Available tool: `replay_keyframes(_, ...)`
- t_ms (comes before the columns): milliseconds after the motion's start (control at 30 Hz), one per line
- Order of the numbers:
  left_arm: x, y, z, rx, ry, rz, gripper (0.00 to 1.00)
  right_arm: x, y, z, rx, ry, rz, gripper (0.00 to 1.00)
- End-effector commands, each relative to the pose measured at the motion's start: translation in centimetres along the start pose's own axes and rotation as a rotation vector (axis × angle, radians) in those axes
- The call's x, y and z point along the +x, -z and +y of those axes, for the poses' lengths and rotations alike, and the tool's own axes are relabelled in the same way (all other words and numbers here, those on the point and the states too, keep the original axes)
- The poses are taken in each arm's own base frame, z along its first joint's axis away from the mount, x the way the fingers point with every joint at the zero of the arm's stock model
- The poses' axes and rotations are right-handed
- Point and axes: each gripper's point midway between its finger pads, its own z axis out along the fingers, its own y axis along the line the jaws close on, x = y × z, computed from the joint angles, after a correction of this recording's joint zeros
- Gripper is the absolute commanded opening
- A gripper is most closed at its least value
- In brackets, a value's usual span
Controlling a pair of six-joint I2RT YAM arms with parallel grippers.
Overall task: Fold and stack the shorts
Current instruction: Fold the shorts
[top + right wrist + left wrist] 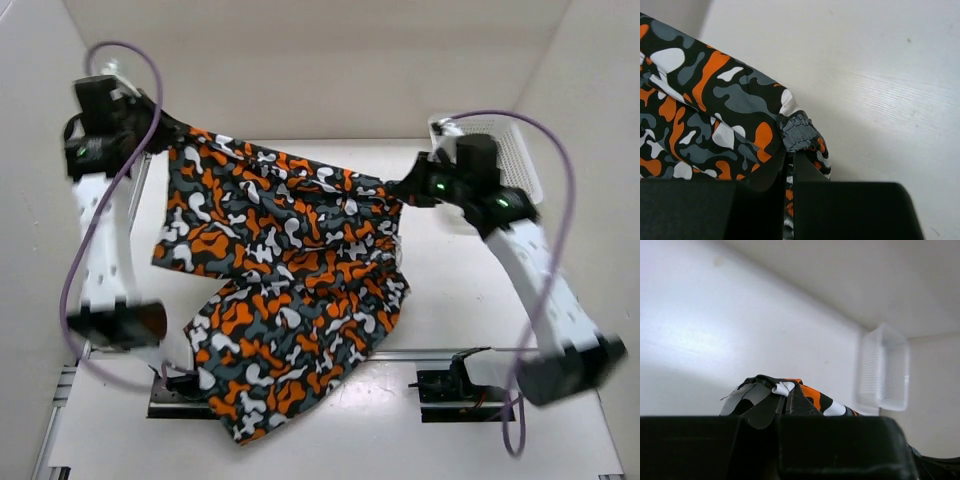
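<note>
Fingers [807,176] of my right gripper [790,170] and left gripper [782,402] each pinch the shorts [290,270], spreading them aloft; next I'd lay them flat to fold

I find no words, numbers, labels or brand marks to read in any view. The shorts [280,270] carry only coloured blotches, no lettering.
</note>
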Motion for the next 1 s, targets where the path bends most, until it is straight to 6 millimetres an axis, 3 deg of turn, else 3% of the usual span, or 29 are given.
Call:
replay_keyframes(0, -2.1, -4.8, 5.1, -0.17, -0.051, -0.061, 0.1, 0.5, -4.9, -6.9, 0.214, 0.03, 0.024, 0.0)
replay_keyframes(33, -1.8, -6.3, 5.8, -0.185, -0.045, -0.038, 0.1, 0.8, -6.2, -8.1, 0.232, 0.016, 0.043, 0.0)
replay_keyframes(67, -1.4, -8.8, 7.1, -0.206, -0.036, -0.004, 0.1, 1.4, -8.9, -10.2, 0.258, -0.017, 0.075, 0.0)
replay_keyframes(100, -1.3, -10.0, 7.6, -0.214, -0.032, 0.009, 0.1, 0.7, -10.2, -10.4, 0.259, -0.029, 0.073, 0.0)
replay_keyframes(133, -1.2, -11.1, 8.1, -0.22, -0.029, 0.019, 0.1, 1.8, -12.6, -12.4, 0.276, -0.055, 0.126, 0.0)
replay_keyframes(167, -1.2, -13.0, 8.7, -0.219, -0.035, 0.036, 0.1, 1.7, -13.7, -13.3, 0.286, -0.072, 0.13, 0.0)
replay_keyframes(200, -1.3, -13.9, 9.0, -0.221, -0.034, 0.039, 0.1, 0.3, -14.7, -13.3, 0.281, -0.076, 0.11, 0.0)
replay_keyframes(233, -1.4, -14.6, 9.1, -0.213, -0.033, 0.044, 0.1, 1.3, -16.7, -14.9, 0.302, -0.103, 0.148, 0.0)
replay_keyframes(267, -1.3, -15.4, 8.8, -0.206, -0.038, 0.048, 0.1, 0.8, -17.4, -15.8, 0.312, -0.12, 0.144, 0.0)
replay_keyframes(300, -1.7, -16.4, 8.9, -0.2, -0.04, 0.039, 0.1, -0.8, -18.2, -14.9, 0.27, -0.128, 0.119, 0.0)
replay_keyframes(333, -1.9, -16.8, 8.7, -0.187, -0.041, 0.038, 0.1, -0.5, -19.4, -16.3, 0.284, -0.141, 0.133, 0.0)
replay_keyframes(467, -3.4, -17.8, 7.2, -0.118, -0.054, 0.01, 0.1, -2.9, -21.1, -15.8, 0.245, -0.145, 0.117, 0.0)
replay_keyframes(600, -2.6, -15.9, 5.8, -0.096, -0.055, 0.033, 0.1, -4.0, -20.5, -15.0, 0.228, -0.128, 0.105, 0.0)
replay_keyframes(667, -2.1, -14.5, 5.6, -0.102, -0.052, 0.041, 0.1, -3.3, -19.9, -15.0, 0.232, -0.122, 0.12, 0.0)
replay_keyframes(700, -1.5, -13.7, 5.2, -0.098, -0.054, 0.052, 0.1, -3.9, -18.9, -14.9, 0.235, -0.122, 0.103, 0.0)
replay_keyframes(733, -0.7, -12.0, 5.2, -0.106, -0.059, 0.065, 0.1, -3.7, -18.5, -14.7, 0.235, -0.123, 0.105, 0.0)
replay_keyframes(767, -0.1, -11.1, 5.2, -0.111, -0.057, 0.074, 0.1, -2.5, -18.2, -14.7, 0.232, -0.133, 0.131, 0.0)
replay_keyframes(833, 2.4, -8.4, 5.6, -0.134, -0.061, 0.113, 0.1, -2.4, -16.6, -13.9, 0.229, -0.129, 0.121, 0.0)
replay_keyframes(867, 3.6, -7.6, 5.7, -0.137, -0.06, 0.134, 0.1, -1.0, -16.1, -14.6, 0.246, -0.146, 0.149, 0.0)
replay_keyframes(900, 4.9, -6.6, 5.7, -0.137, -0.07, 0.153, 0.1, -1.1, -15.1, -14.0, 0.242, -0.142, 0.137, 0.0)
replay_keyframes(933, 7.9, -6.4, 7.7, -0.179, -0.05, 0.223, 0.1, -0.6, -14.6, -13.9, 0.244, -0.144, 0.143, 0.0)
replay_keyframes(967, 8.7, -4.3, 6.8, -0.159, -0.051, 0.213, 0.1, 1.2, -14.1, -14.8, 0.261, -0.155, 0.177, 0.0)
